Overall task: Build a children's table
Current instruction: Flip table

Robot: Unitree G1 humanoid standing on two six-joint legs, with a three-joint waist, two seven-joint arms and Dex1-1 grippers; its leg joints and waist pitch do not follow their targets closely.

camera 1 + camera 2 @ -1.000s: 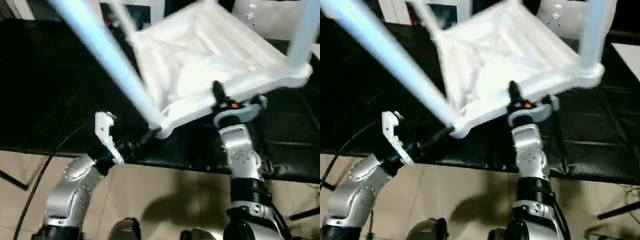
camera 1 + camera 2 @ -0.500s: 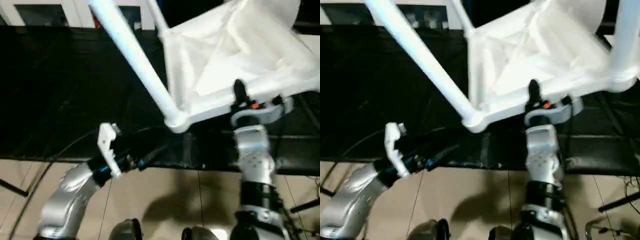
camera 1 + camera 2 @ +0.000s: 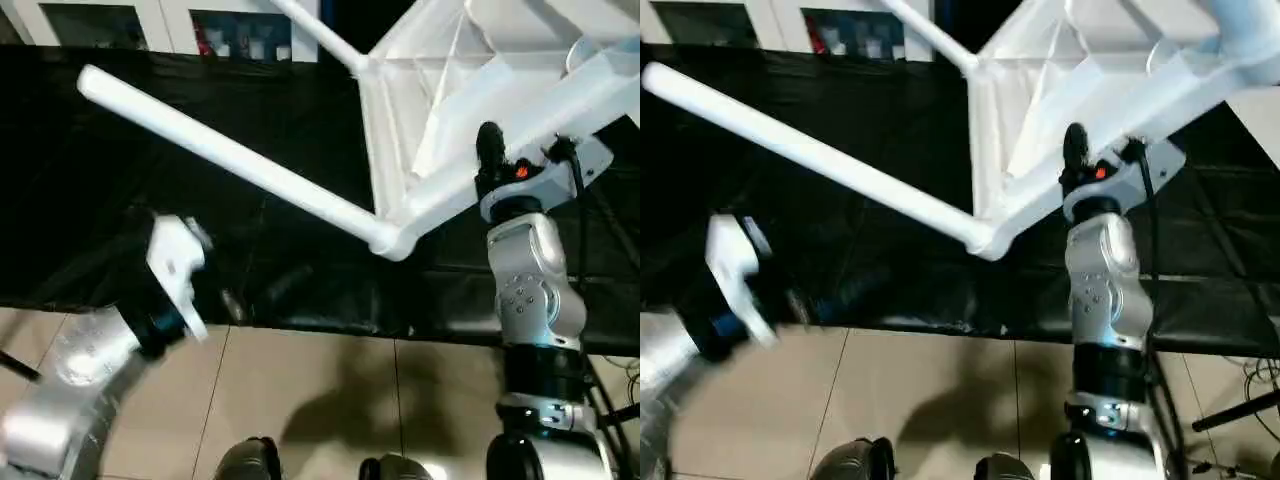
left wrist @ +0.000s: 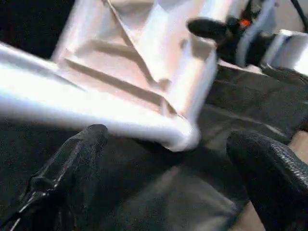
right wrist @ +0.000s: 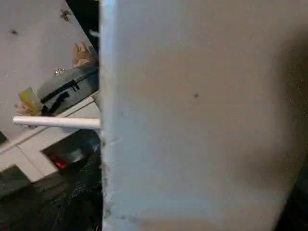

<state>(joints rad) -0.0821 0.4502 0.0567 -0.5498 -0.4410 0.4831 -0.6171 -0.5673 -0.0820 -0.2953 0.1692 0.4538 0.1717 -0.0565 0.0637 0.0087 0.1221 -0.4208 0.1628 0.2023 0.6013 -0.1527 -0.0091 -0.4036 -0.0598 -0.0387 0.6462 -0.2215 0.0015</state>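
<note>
Right tool [image 3: 487, 160] grips the tilted table [image 3: 470, 90]; left tool [image 4: 163, 192] gapes apart.

Left gripper [image 4: 168, 159] jaws wide apart, empty; right gripper [image 3: 487, 165] raised, clamped

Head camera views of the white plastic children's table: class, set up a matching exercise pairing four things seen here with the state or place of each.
Things:
1. left gripper
2. right gripper
3. long white tube leg
4. black mat

States:
A. clamped on the rim of the white plastic square table top
B. plugged into a corner socket, slanting out to the robot's left
C. open, holding nothing
D. spread under the tilted table

Pairs: 1-C, 2-A, 3-B, 4-D
</note>
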